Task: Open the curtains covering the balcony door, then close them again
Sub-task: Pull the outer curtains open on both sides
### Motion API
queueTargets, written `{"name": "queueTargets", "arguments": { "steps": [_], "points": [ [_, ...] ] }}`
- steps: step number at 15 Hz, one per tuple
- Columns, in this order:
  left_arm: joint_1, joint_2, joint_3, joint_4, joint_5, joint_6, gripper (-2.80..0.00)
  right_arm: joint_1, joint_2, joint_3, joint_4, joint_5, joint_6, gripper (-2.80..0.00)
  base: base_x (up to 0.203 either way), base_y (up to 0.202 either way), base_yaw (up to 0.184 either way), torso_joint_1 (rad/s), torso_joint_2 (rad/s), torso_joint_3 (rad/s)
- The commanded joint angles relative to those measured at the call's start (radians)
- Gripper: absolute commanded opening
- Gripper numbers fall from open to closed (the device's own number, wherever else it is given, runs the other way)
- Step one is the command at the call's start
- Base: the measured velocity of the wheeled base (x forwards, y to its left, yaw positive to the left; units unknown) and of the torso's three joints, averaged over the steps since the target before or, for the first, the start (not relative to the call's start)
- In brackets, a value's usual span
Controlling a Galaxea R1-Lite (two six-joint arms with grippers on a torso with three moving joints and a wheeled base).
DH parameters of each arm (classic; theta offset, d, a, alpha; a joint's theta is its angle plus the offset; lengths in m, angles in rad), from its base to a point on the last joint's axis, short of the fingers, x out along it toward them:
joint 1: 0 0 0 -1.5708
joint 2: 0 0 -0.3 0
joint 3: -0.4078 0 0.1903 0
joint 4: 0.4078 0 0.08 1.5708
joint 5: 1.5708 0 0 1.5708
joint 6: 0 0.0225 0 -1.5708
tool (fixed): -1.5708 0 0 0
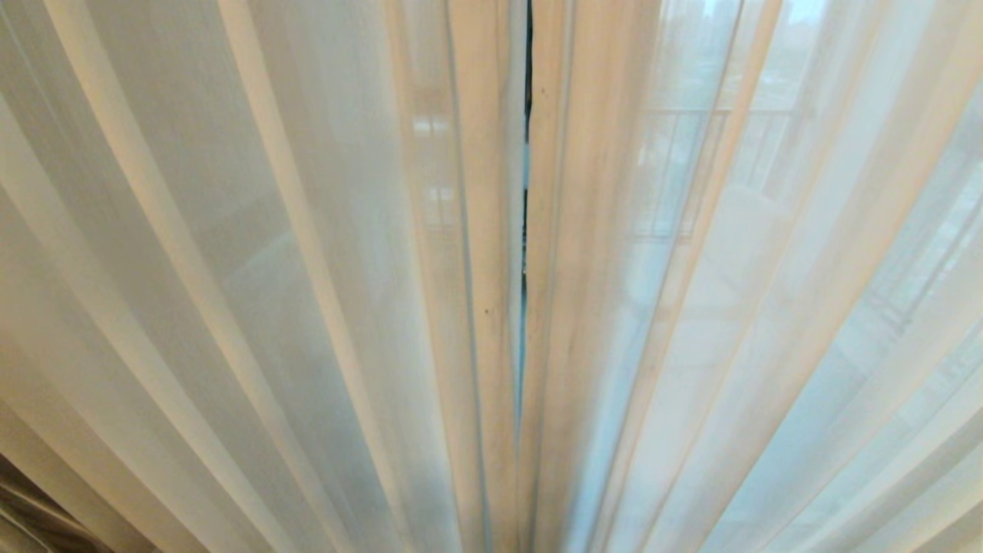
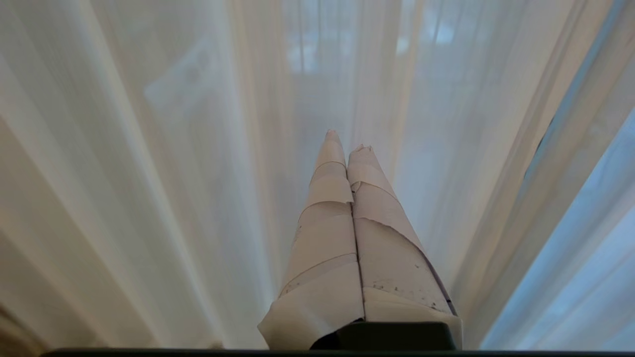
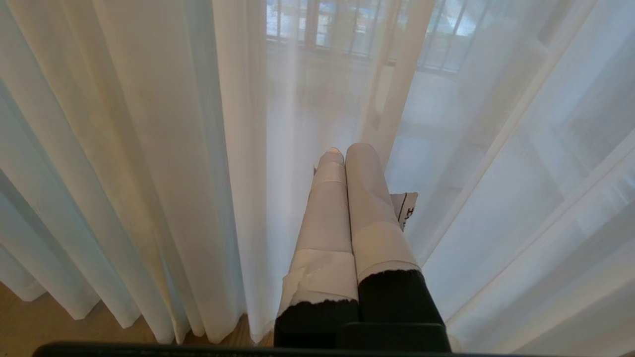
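Curtains drawn; left gripper and right gripper pinched empty beside centre seam — opening pending, next part seam.

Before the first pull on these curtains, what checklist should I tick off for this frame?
1. Curtains drawn shut, only a thin gap at the middle: ok.
2. Left tool shut and empty, pointing at the fabric: ok.
3. Right tool shut and empty: ok.
4. Either tool opened to grab an edge: not ok.
5. Fabric caught on a tool: cannot tell.
6. Railing outside shows through; door frame: cannot tell.
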Motion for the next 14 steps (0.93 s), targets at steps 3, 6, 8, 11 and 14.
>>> {"name": "queueTargets", "arguments": {
  "steps": [3, 6, 8, 11, 14],
  "points": [
    [0.0, 0.0, 0.0, -0.109, 0.001, 0.016, -2.8, 0.0, 0.001, 0.0, 0.0, 0.001, -0.001, -2.8, 0.0, 0.0, 0.0, 0.0, 0.0, 0.0],
    [0.0, 0.0, 0.0, -0.198, 0.002, 0.076, -2.8, 0.0, 0.001, 0.0, 0.0, 0.001, -0.001, -2.8, 0.0, 0.0, 0.0, 0.0, 0.0, 0.0],
    [0.0, 0.0, 0.0, -0.261, 0.01, 0.127, -2.8, 0.0, 0.001, 0.0, 0.0, 0.001, -0.001, -2.8, 0.0, 0.0, 0.0, 0.0, 0.0, 0.0],
    [0.0, 0.0, -0.01, -0.314, 0.009, 0.179, -2.8, 0.001, 0.001, 0.0, 0.0, 0.001, -0.001, -2.8, 0.0, 0.0, 0.0, 0.0, 0.0, 0.0],
    [0.0, 0.0, -0.094, -0.247, -0.001, 0.182, -2.8, 0.0, 0.001, 0.0, 0.0, 0.001, -0.001, -2.8, 0.0, 0.0, 0.0, 0.0, 0.0, 0.0]
  ]
}}
